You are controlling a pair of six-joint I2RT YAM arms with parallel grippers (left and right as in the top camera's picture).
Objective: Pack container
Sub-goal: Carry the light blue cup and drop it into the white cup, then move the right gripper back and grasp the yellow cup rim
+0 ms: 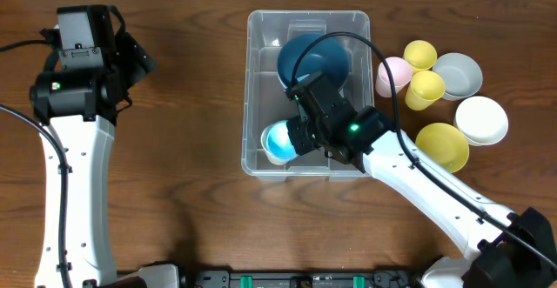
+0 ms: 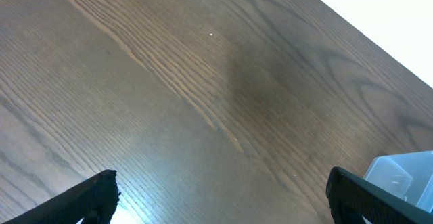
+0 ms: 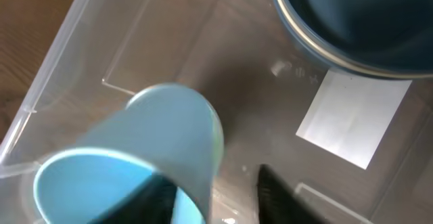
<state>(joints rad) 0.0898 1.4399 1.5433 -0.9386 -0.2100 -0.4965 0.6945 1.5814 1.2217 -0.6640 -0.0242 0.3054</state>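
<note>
The clear container (image 1: 258, 79) stands at the table's middle back; its white label (image 3: 352, 116) shows on the base. Inside it, a dark blue bowl (image 1: 313, 57) leans at the far end, also in the right wrist view (image 3: 358, 21). A light blue cup (image 1: 277, 140) lies tilted at the near end. My right gripper (image 1: 296, 136) is down in the container. One finger is inside the cup (image 3: 169, 136) and one outside, with a gap to the wall (image 3: 216, 197). My left gripper (image 2: 220, 197) is open and empty over bare table at the far left (image 1: 130, 57).
Right of the container stand a pink cup (image 1: 393, 75), two yellow cups (image 1: 419, 55) (image 1: 425, 90), a grey bowl (image 1: 459, 73), a white bowl (image 1: 481, 119) and a yellow bowl (image 1: 442, 145). The container's corner shows in the left wrist view (image 2: 399, 173).
</note>
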